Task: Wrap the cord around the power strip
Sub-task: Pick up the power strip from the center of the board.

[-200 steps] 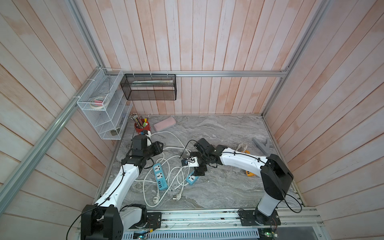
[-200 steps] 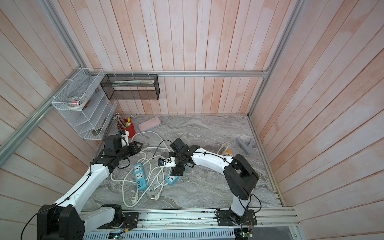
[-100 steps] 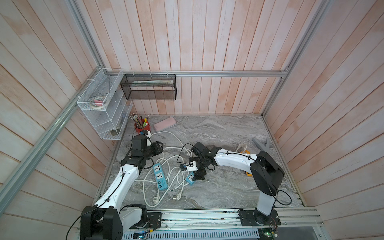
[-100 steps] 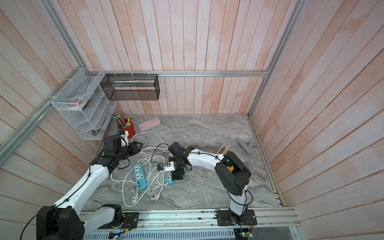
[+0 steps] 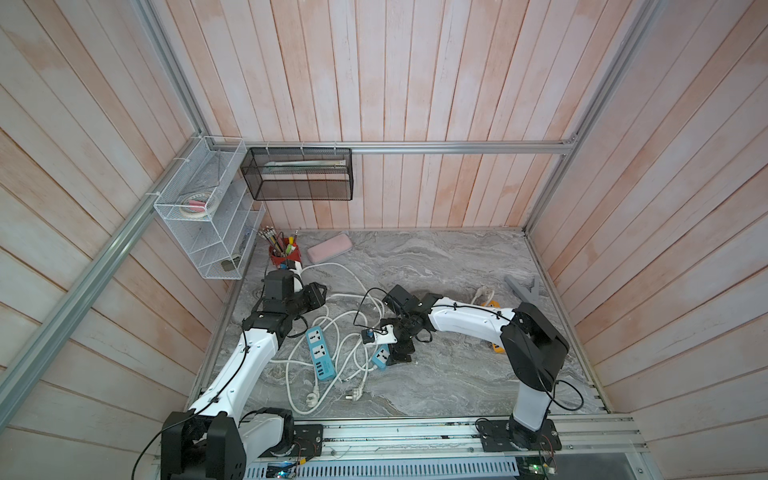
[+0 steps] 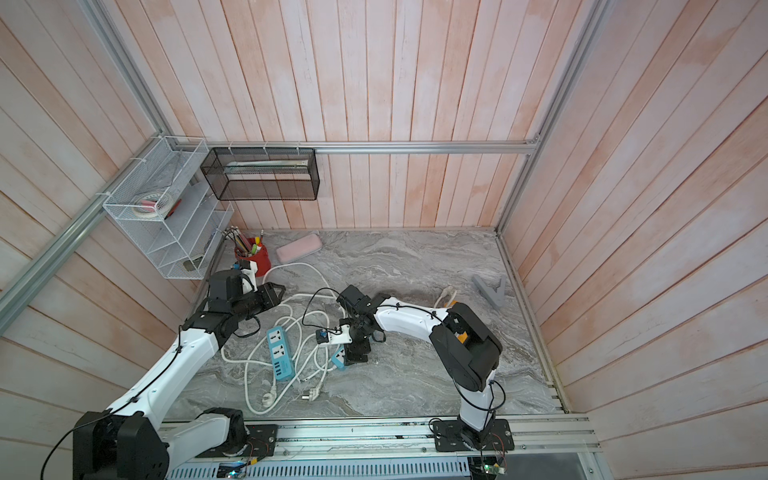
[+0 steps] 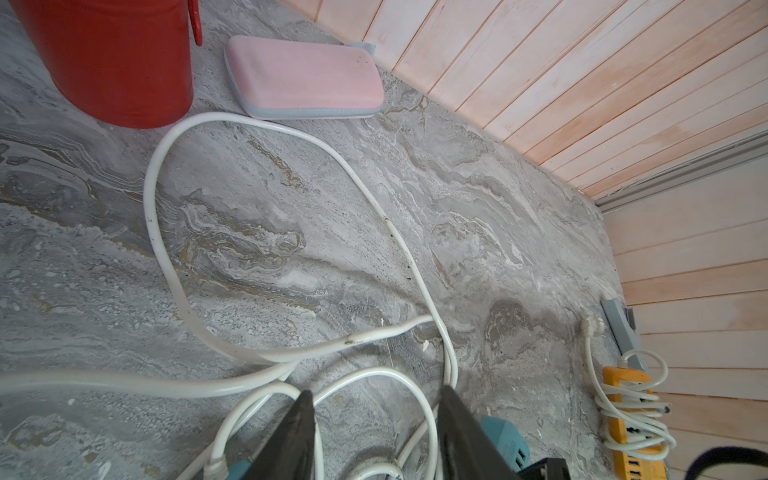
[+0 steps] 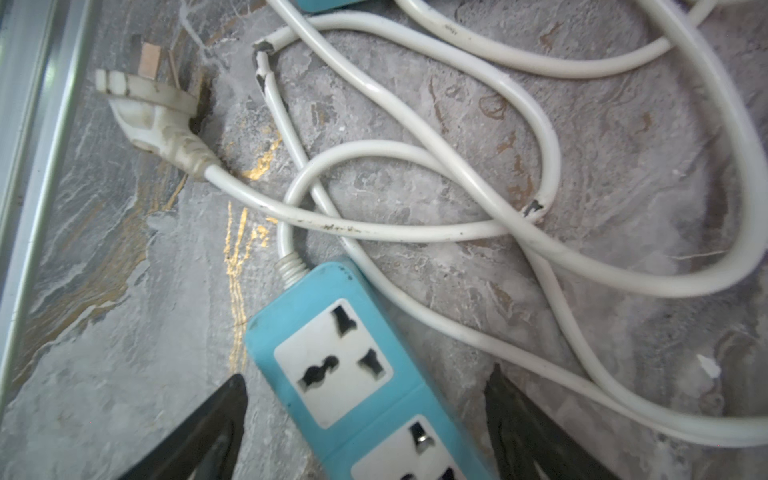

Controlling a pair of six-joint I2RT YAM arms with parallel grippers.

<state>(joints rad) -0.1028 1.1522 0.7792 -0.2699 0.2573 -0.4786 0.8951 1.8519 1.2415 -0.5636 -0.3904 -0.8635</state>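
Right wrist view puts the small blue power strip flat on the marble tabletop, between the fingers of my right gripper. They stand wide apart on either side of it and touch nothing. Its white cord leaves the strain relief and runs into a loose tangle beside the strip, with a plug lying free near the table's edge. Not one turn lies around the body, so I judge the wrapping not yet begun here.

In a top view a longer blue strip lies just beside it among the same loops, also bare. My left gripper hovers over slack cord, fingers partly apart, clamped on nothing I can see. Only the orange power strip near the far wall carries a wound coil.

What is left, as I judge it: grasp the strip, gather the slack, wind it turn by turn and tidy the plug end.
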